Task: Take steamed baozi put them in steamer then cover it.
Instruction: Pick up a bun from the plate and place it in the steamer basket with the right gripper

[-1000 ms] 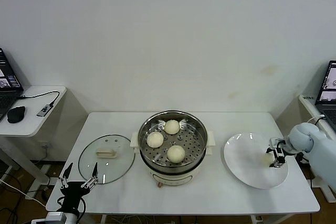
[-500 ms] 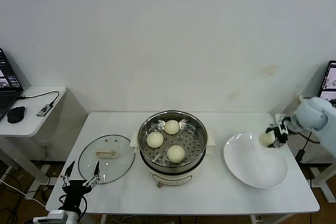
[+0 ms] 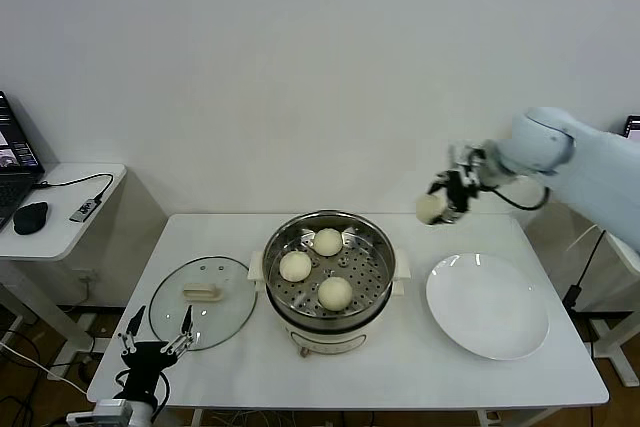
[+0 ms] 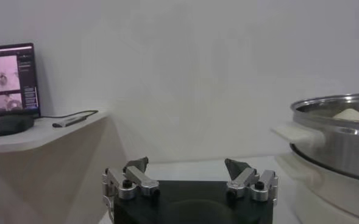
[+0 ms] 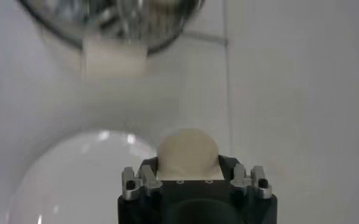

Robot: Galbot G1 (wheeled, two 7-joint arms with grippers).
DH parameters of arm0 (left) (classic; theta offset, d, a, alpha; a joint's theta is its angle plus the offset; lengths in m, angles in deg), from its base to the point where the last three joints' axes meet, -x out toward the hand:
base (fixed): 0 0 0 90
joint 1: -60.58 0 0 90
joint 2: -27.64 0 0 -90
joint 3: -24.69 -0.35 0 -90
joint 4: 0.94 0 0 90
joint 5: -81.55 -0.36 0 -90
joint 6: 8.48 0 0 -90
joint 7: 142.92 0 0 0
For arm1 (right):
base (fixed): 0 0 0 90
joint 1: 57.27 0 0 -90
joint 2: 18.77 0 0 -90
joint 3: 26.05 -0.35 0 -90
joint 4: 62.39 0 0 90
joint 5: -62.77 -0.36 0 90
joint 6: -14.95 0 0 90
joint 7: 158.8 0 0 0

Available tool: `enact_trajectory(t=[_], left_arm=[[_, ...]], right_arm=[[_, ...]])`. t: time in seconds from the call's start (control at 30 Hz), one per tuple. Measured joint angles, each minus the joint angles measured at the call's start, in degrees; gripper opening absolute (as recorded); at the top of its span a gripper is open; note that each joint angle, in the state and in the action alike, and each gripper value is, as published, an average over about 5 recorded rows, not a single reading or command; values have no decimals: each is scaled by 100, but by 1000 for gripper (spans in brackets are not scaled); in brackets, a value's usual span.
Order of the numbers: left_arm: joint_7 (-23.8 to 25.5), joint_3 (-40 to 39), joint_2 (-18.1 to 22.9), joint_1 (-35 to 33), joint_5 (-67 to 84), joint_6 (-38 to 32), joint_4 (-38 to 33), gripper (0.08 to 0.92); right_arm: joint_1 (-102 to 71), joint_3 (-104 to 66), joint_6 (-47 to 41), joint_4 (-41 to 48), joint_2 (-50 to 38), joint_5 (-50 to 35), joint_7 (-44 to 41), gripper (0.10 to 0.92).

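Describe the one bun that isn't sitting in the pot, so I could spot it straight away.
Start at the shiny steel steamer in the middle of the white table, then look up and to the right of it. There the right gripper holds a cream-white bun in the air, between the steamer and the white plate. Unlike the three buns lying in the basket, it rests on nothing.

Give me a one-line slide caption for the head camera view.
Right gripper carries the fourth baozi above the table toward the steamer holding three; glass lid waits beside it, left gripper open.
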Motion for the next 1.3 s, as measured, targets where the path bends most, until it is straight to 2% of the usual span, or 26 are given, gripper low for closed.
enact_trajectory(t=[0.23,0.43,1.17,1.3], left_arm=[[-3,23,67,-23,-10,-4,-9,823],[-5,39,105,-28,-14,-5,-8,823],[-2,71,90,-10,-3,-11,-4,823],[-2,71,93,-19,-3,-15,-4,823]], right_arm=[[122,320,-539,-37,722,-613,444,628],[-21,480,-822,30,1123,-811,727,628],[-940,459,-1145,262,1500,-549,980,628],[-973,419,-1160,254,1507,-514,983,675]])
